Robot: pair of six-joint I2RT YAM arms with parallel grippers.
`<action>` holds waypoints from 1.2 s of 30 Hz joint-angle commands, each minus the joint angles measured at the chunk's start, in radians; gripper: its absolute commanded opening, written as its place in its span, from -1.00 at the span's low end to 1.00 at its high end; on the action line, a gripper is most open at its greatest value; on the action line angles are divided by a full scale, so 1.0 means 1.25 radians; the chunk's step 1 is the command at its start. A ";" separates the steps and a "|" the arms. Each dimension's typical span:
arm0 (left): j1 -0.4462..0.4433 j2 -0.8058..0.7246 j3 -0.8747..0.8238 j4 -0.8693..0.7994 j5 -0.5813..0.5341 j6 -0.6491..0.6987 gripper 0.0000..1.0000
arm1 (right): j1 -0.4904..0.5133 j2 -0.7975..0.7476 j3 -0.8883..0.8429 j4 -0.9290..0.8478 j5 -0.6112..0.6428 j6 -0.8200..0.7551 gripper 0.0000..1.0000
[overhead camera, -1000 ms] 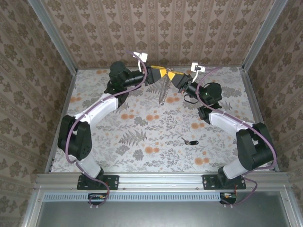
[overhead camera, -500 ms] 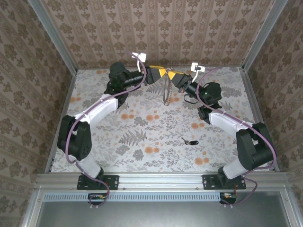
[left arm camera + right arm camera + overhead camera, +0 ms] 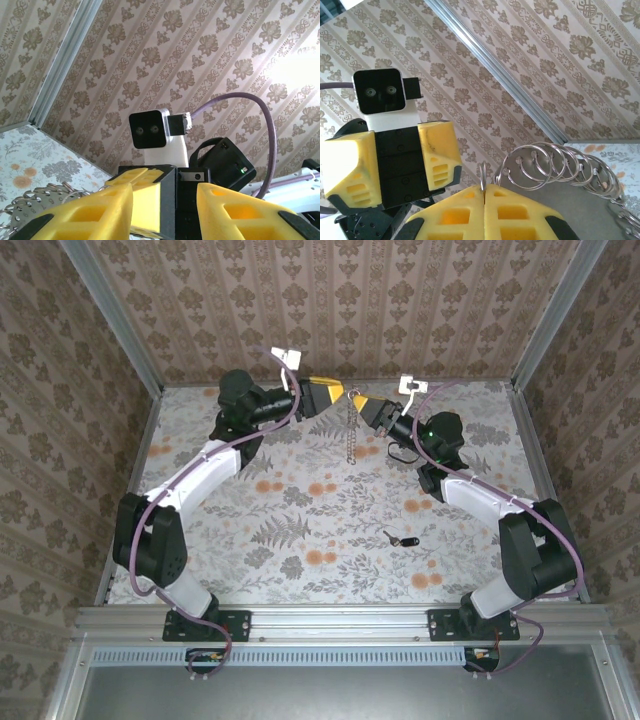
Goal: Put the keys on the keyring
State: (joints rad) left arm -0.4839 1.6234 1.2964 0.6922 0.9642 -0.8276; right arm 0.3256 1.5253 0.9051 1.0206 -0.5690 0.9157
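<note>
Clearly early going. Pinches the top ring of the keyring (image 3: 555,165) with the right gripper (image 3: 484,189), jaws pressed tight together, so the flat metal plate with silver rings along its edges dangles above the far middle of the table (image 3: 250,540). Holds the left gripper (image 3: 340,392) just beside it, fingers partly open and carrying nothing. Leaves the key (image 3: 400,539) lying flat on the table nearer the right arm's base, well apart from both grippers and not on any ring. Only the lifting of the keyring done, by the look of it; fetching the key and threading it on yet to do.
</note>
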 commanded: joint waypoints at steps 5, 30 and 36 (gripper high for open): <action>-0.004 0.019 0.020 0.011 0.020 -0.004 -0.24 | 0.005 -0.009 0.029 0.051 -0.033 0.001 -1.00; -0.012 0.057 0.022 -0.022 0.012 0.023 -0.22 | 0.006 -0.018 0.025 0.062 -0.048 0.002 -1.00; -0.016 0.064 0.028 -0.024 0.016 0.026 -0.22 | 0.005 -0.013 0.025 0.062 -0.044 0.004 -1.00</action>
State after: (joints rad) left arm -0.4965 1.6897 1.2991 0.6670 0.9718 -0.8162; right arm 0.3256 1.5253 0.9062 1.0409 -0.6136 0.9173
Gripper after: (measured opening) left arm 0.388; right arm 0.065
